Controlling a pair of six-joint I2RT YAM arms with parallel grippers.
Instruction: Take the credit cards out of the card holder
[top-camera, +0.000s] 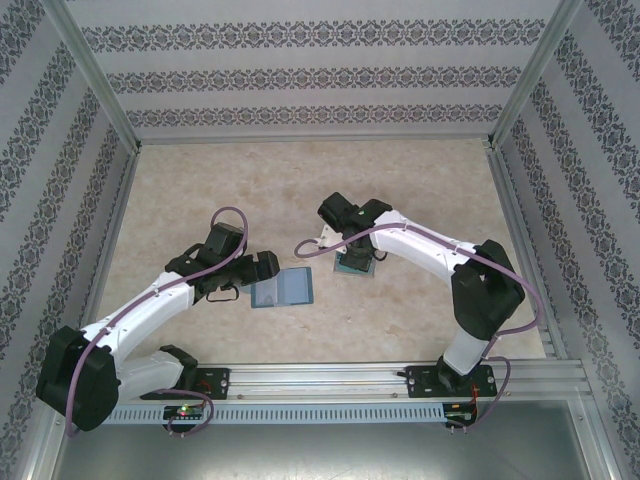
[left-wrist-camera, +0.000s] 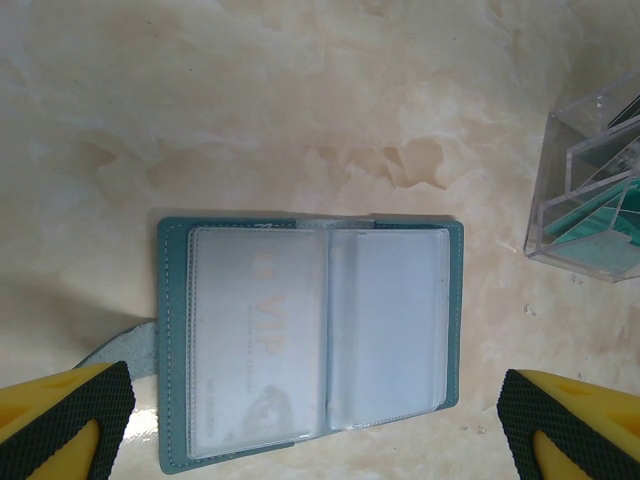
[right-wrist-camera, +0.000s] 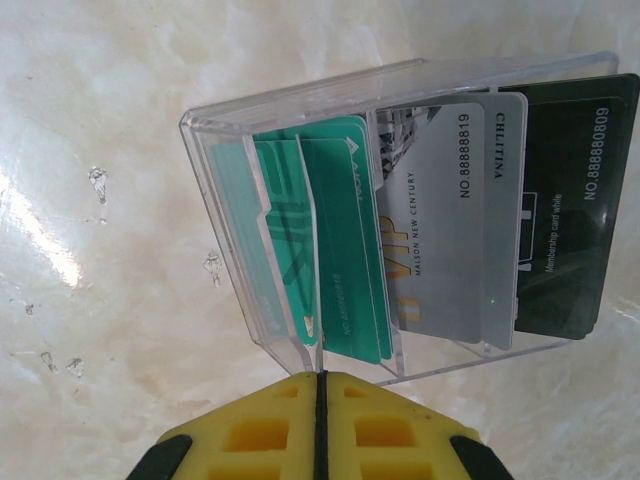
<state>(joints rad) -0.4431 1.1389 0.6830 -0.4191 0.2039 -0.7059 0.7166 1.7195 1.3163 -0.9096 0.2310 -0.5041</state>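
The teal card holder (top-camera: 283, 289) lies open on the table, its two clear-sleeved panels facing up (left-wrist-camera: 310, 340). A pale card with faint VIP lettering (left-wrist-camera: 255, 330) sits in its left sleeve; the right sleeve looks empty. My left gripper (top-camera: 250, 280) hovers open over it, fingers (left-wrist-camera: 70, 415) either side, touching nothing. My right gripper (right-wrist-camera: 320, 385) is shut on a thin wall of a clear plastic box (right-wrist-camera: 400, 95). That box holds teal cards (right-wrist-camera: 345, 250), a grey VIP card (right-wrist-camera: 440, 220) and a black card (right-wrist-camera: 575, 200).
The clear box (top-camera: 356, 266) stands just right of the card holder, and shows at the right edge of the left wrist view (left-wrist-camera: 590, 200). Patterned walls and metal posts (top-camera: 100, 90) fence the beige marbled table (top-camera: 250, 190).
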